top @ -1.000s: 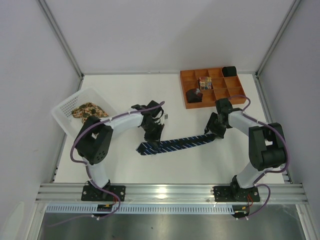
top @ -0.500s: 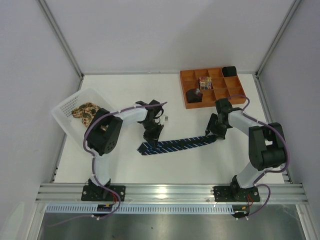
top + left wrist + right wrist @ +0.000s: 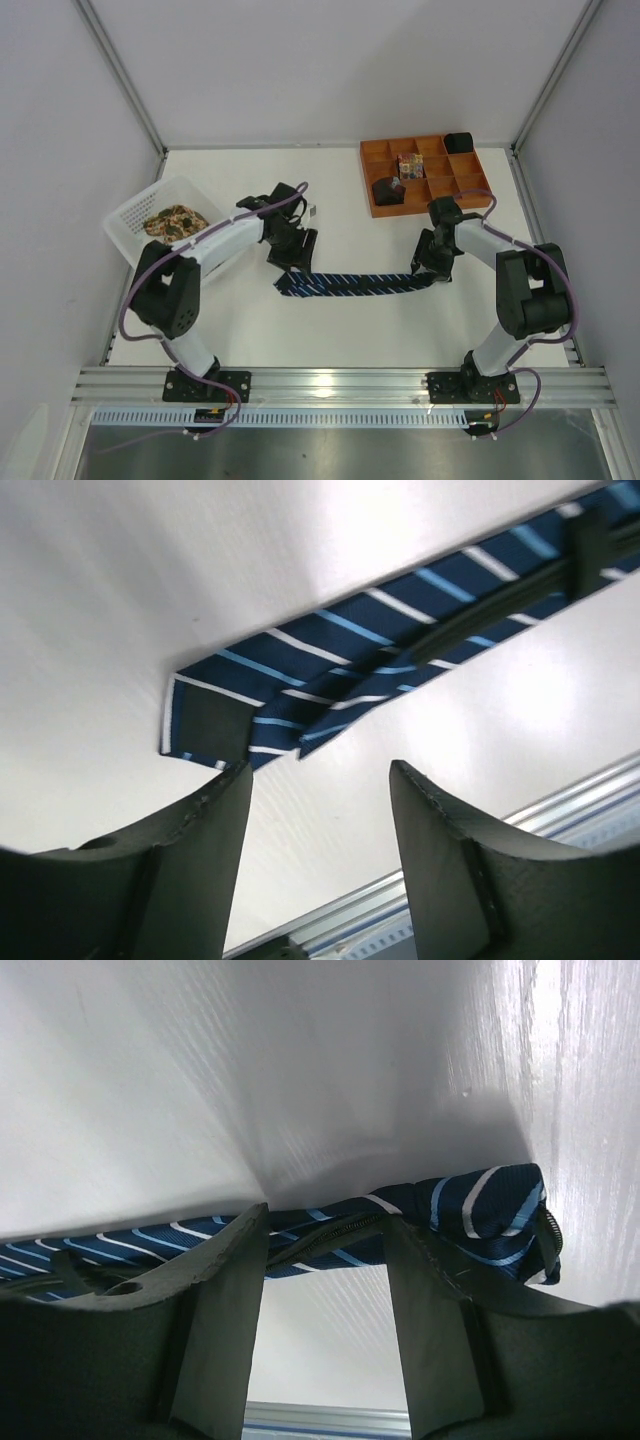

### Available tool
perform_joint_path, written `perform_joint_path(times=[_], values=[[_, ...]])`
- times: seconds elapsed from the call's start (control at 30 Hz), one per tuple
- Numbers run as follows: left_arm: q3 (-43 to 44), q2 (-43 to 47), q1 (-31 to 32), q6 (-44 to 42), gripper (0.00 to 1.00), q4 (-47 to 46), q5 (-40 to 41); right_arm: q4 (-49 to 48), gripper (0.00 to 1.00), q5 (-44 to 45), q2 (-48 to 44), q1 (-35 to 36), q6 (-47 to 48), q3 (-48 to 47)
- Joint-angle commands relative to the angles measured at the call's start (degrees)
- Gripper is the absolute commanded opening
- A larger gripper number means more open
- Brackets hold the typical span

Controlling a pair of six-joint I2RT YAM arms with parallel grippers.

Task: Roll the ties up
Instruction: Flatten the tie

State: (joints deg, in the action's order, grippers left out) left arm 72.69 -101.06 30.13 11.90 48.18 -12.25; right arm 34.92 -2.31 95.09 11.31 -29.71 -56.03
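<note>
The navy tie (image 3: 350, 283) lies stretched flat on the table, nearer the arms' bases than the orange tray (image 3: 366, 180) and running out to the tray's left. At the end under the tray, the right gripper (image 3: 428, 270) stands with jaws apart, tips down at the folded fabric, pinching nothing I can see. At the far-left end, the left gripper (image 3: 294, 264) is released, with the tie's point just beyond its fingers. Well left of the tray, the floral tie (image 3: 175, 220) sits in a white basket (image 3: 120, 222).
</note>
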Motion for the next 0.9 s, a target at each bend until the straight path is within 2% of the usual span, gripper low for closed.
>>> perform_joint_path(times=[0.0,0.1,0.17,0.3,0.37,0.5,0.63,0.7,0.77,0.87], values=[[-2.7,5.3,0.0,3.6,0.63,-7.0,-4.4,5.4,0.55,1.2,0.8,0.9,1.9,-2.1],[-3.0,1.7,1.2,4.3,0.59,-9.1,-9.4,7.6,0.56,1.1,-0.5,1.0,3.1,-5.5],[-2.1,-0.9,1.2,5.2,0.52,-9.8,-12.2,8.8,0.56,0.6,-1.4,1.0,3.7,-8.1],[-1.2,-7.3,1.2,8.3,0.48,-12.1,-14.5,11.7,0.58,0.5,-3.0,0.7,4.0,-10.7],[-1.1,-8.9,1.2,8.6,0.47,-11.7,-13.3,11.2,0.63,-1.9,-4.9,-0.3,4.1,-9.6],[-0.4,-9.9,1.2,5.0,0.47,-8.9,-7.5,4.0,0.72,-12.6,-9.0,-7.8,4.6,-1.6],[0.7,-3.3,1.4,2.7,0.56,-8.8,-4.9,4.4,0.74,-11.8,-10.3,-13.5,6.4,1.9],[3.2,-2.7,1.7,2.3,0.57,-7.3,-4.8,4.5,0.74,-11.6,-10.6,-14.9,6.7,2.5],[4.6,-2.2,2.2,2.9,0.63,-7.7,-7.2,3.8,0.74,-13.2,-10.6,-16.8,6.9,3.5],[5.9,-2.7,3.8,5.7,0.63,-10.2,-13.7,1.7,0.78,-18.0,-10.1,-18.7,7.3,4.9]])
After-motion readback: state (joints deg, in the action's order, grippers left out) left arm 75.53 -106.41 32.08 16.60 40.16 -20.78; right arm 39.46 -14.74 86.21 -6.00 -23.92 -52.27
